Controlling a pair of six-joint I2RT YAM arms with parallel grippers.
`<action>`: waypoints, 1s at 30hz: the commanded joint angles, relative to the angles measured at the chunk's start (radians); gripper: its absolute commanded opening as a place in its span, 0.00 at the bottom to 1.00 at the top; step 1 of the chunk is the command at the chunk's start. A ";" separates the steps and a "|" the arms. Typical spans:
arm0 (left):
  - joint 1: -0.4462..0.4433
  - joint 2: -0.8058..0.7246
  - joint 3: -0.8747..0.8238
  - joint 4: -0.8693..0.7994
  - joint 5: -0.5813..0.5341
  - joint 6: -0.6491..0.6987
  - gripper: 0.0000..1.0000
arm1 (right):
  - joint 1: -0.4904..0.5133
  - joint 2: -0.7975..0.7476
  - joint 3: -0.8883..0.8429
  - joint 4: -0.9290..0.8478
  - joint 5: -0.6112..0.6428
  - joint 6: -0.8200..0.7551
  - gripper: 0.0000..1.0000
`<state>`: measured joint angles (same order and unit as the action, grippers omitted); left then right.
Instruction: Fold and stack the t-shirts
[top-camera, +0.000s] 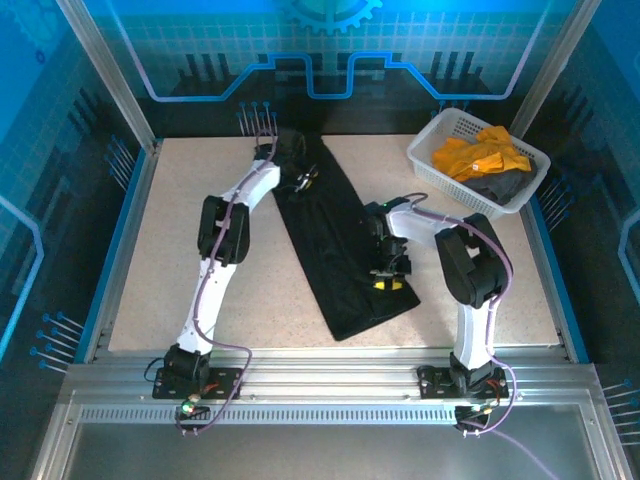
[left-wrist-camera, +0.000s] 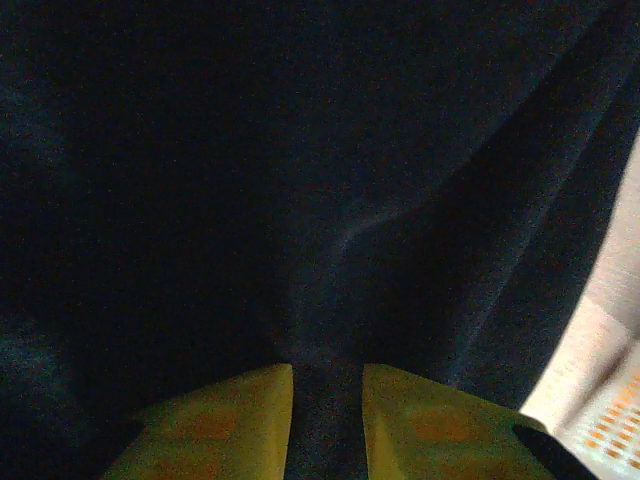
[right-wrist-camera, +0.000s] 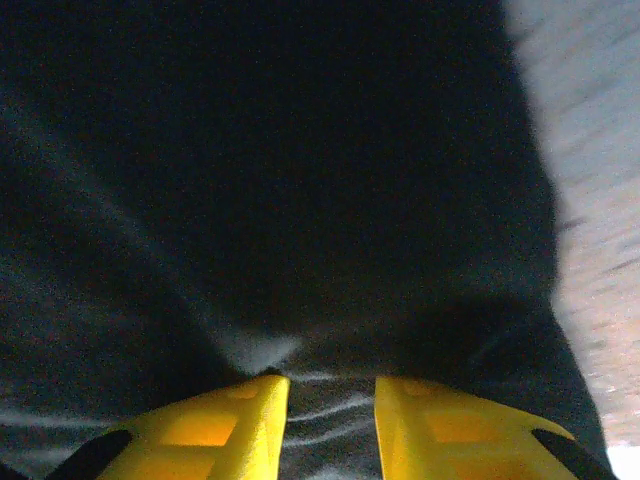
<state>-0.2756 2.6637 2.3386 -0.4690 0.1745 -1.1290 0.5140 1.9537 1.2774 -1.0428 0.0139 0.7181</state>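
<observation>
Beige tabletop (top-camera: 160, 250), blue-lit, perhaps glass, walls (top-camera: 200, 40)

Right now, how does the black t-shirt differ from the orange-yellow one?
The black t-shirt lies as a long strip on the table; the orange-yellow t-shirt sits crumpled in the white basket. The black t-shirt is under the left gripper and the right gripper; the orange-yellow t-shirt is touched by neither. The black t-shirt covers far more area than the orange-yellow t-shirt shows. Both are soft fabric.

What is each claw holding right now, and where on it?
Neither holds anything; both are part open over the black t-shirt: left claw at its far end, right claw by its right edge, near end.
</observation>
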 joint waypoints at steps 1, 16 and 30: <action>-0.050 0.114 0.046 0.148 0.085 -0.097 0.26 | 0.041 0.011 -0.036 0.117 -0.118 0.143 0.32; -0.072 0.015 0.220 0.127 0.088 -0.013 0.50 | 0.019 -0.189 -0.021 0.113 -0.129 0.263 0.43; -0.226 -0.955 -1.154 -0.156 0.204 0.162 0.41 | -0.171 -0.462 -0.310 0.096 -0.206 -0.175 0.56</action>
<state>-0.4580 1.7241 1.3819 -0.4198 0.2840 -1.0405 0.3145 1.4925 0.9939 -0.9039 -0.1471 0.6842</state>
